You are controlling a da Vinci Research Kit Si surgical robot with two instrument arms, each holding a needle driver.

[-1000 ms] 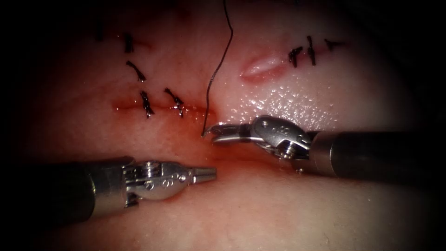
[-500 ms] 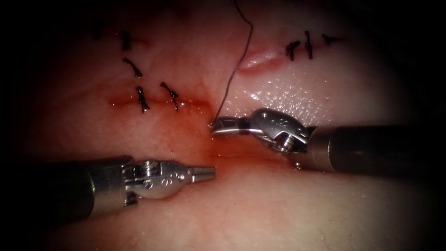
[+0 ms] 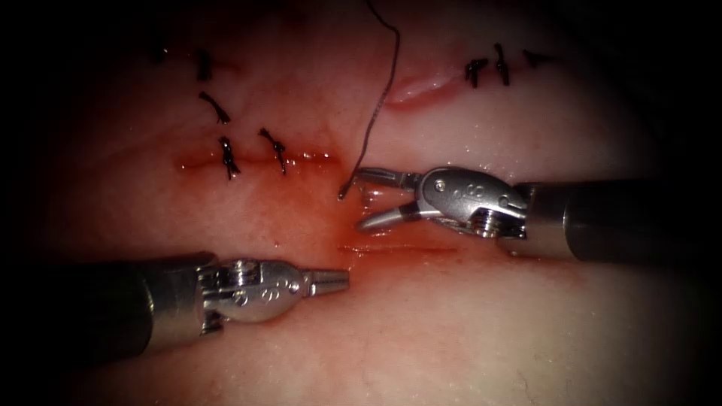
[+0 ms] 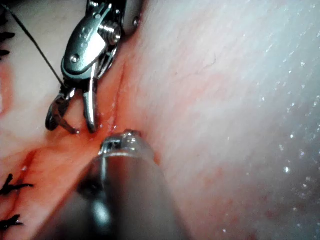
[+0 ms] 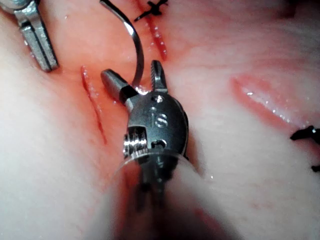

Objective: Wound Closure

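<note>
Endoscope view: several dark stitches (image 3: 229,159) already sit across the long cut on the left, and more cross a second line at upper right. Two spots look unclosed: a pale gap (image 3: 417,86) at upper right and a short red slit (image 3: 398,247) mid-frame. Judged from that, closure is partly done with these left to do.
- The right tool (image 3: 359,199) has its jaws spread wide just above the slit's left end, gripping nothing.
- The thread (image 3: 376,105) drops from the top edge to the tissue (image 3: 451,338) just left of the upper jaw tip.
- The left tool (image 3: 342,280) lies low and left of the slit, jaws closed and empty, apart from the thread.
- Red fluid (image 3: 323,225) wets the surface between the tools.

Left wrist view: the right tool (image 4: 71,125) is again gaping, tips near the tissue beside the slit. The thread (image 4: 35,45) runs to its far jaw. The left tool (image 4: 122,145) is a near blur, so its jaws can't be read here.

Right wrist view: the curved needle (image 5: 139,50) arcs down between the right tool's (image 5: 132,71) spread jaws. It lies loose there, not clamped. I can't tell whether its lower end is in the tissue. The left tool (image 5: 44,55) is closed and holds nothing.

No containers in the scene, so no contents to log.
</note>
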